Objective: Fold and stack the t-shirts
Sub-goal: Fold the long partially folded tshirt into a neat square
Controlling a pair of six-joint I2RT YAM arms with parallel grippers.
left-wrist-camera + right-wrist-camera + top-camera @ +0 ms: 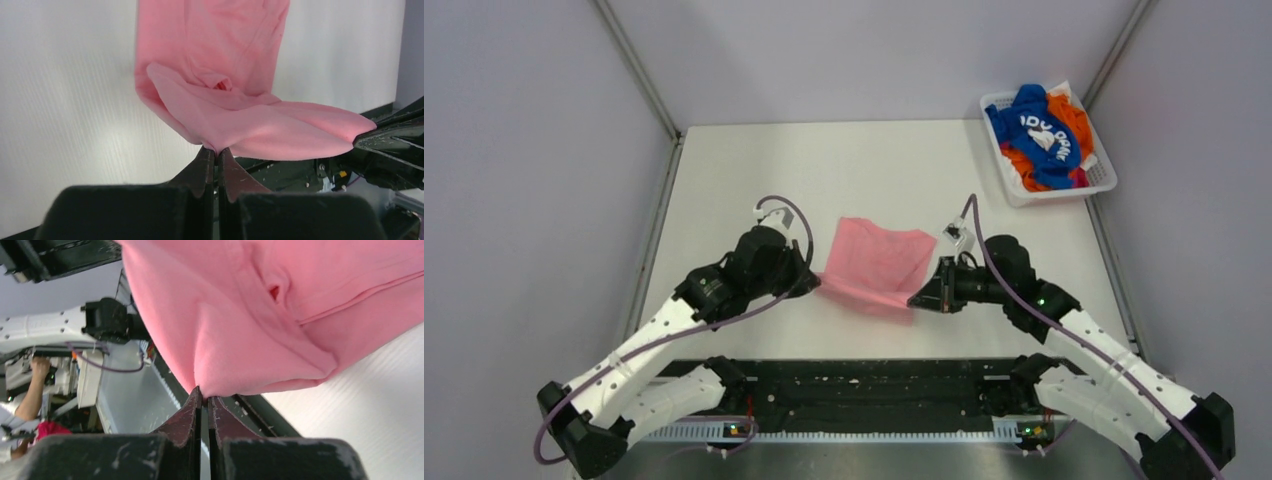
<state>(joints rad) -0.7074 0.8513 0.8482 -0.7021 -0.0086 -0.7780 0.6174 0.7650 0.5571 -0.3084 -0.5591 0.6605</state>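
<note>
Looking down from above, both arms reach in over the white tabletop [754,180], and the pink t-shirt [876,262] is spread between them near the middle. The left gripper [810,284] is on the shirt's near left corner and the right gripper [921,297] on its near right corner. The jaws look pinched onto the cloth on both sides, though they are small from up here. The shirt's far edge lies toward the back of the tabletop. Over at the far right corner, the white basket [1064,192] holds the blue t-shirt [1024,108] with white lettering, bundled over the orange t-shirt [1076,118], well apart from the arms.
</note>
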